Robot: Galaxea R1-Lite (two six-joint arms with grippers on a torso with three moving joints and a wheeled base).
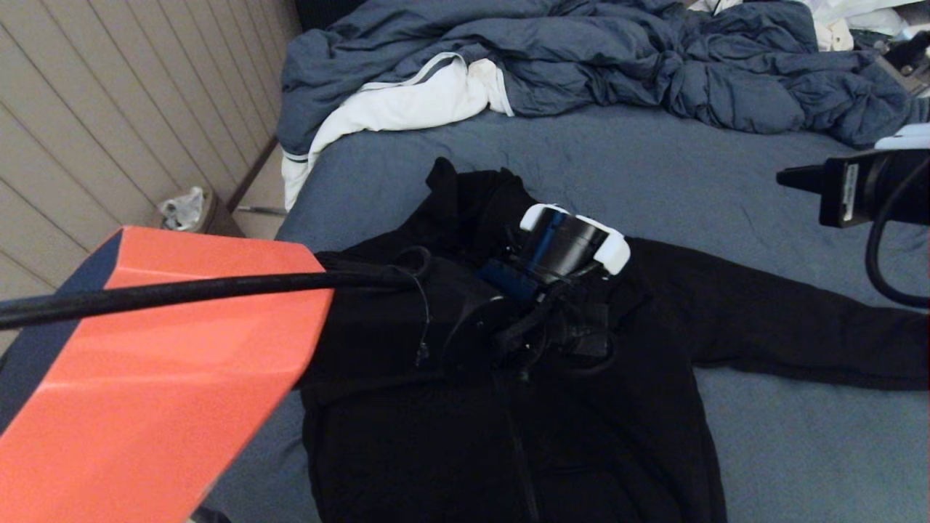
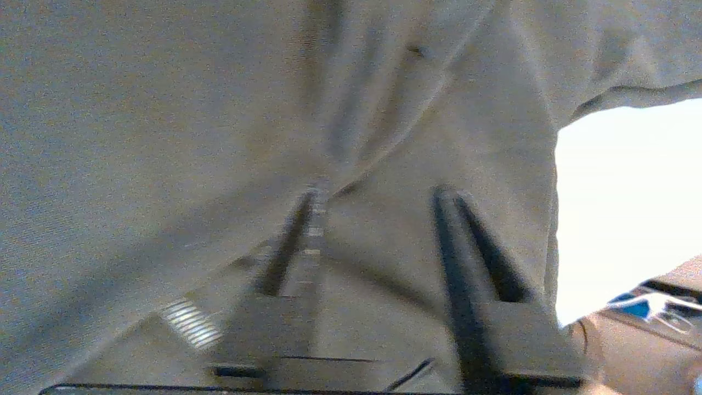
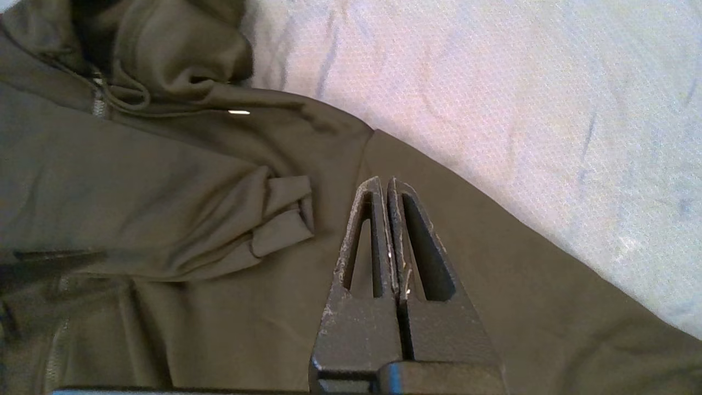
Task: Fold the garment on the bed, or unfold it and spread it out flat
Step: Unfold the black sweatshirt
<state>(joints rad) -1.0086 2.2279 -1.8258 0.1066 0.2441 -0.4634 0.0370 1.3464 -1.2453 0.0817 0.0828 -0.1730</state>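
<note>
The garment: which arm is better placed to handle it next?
Probably the left: the left gripper is open and right down at the garment, near its zipper. The right gripper is shut and hangs above the outstretched sleeve.

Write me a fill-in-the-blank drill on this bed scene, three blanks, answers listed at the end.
1. The black hooded garment lies on the slate-blue ____.
2. In the right wrist view, the right gripper has its fingers pressed ____ above the fabric.
3. In the left wrist view, the left gripper has its fingers ____, close over the garment.

Missing words: bed; shut; open
</note>
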